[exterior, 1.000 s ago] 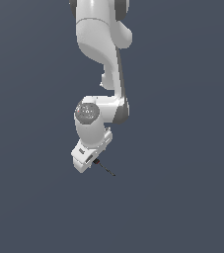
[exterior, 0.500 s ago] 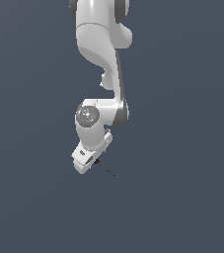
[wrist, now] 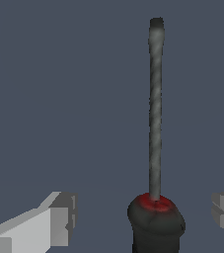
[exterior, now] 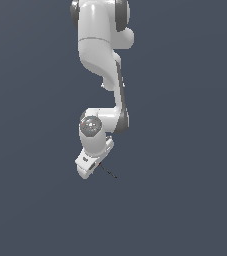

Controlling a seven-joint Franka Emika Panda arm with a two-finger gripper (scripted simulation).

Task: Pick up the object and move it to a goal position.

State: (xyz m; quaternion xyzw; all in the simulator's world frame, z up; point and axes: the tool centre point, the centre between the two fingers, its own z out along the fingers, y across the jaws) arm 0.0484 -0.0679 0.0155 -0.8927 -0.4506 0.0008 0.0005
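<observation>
One white arm (exterior: pixel 102 55) hung over the grey bench (exterior: pixel 185 200), wrist bent toward seven o'clock. Its gripper (wrist: pixel 143 217) had the jaws apart, fingers (wrist: pixel 54 220) standing clear either side of the screwdriver (wrist: pixel 155 148). The handle sat between them, untouched, the thin shaft pointing to five o'clock in the exterior view.

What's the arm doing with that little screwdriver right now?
Gripper open, fingers either side of handle. Screwdriver not gripped. Nothing in the way.
</observation>
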